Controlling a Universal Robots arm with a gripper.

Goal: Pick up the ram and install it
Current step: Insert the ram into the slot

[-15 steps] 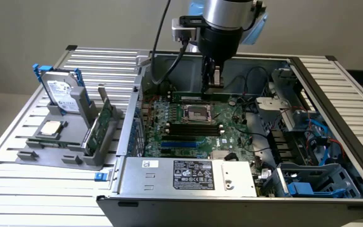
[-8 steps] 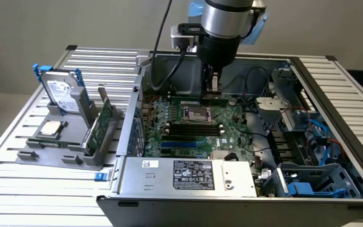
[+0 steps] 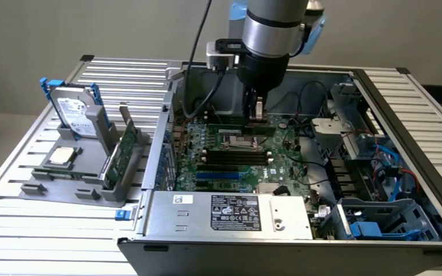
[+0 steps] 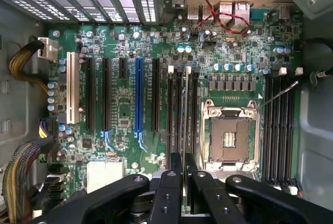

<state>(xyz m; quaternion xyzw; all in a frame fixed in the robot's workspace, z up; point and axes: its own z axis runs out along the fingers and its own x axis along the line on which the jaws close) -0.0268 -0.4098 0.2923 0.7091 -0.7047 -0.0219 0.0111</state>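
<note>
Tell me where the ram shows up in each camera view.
Exterior view: the ram hangs from the hand, over the motherboard.
Wrist view: the ram stands edge-on in the hand, over the black slots.
Shared landmark: the CPU socket beside it.

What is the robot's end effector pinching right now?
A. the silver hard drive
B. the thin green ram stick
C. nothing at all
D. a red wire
B: the end effector is shut on the thin ram stick, seen edge-on between its fingers, above the black slots of the motherboard.
</note>
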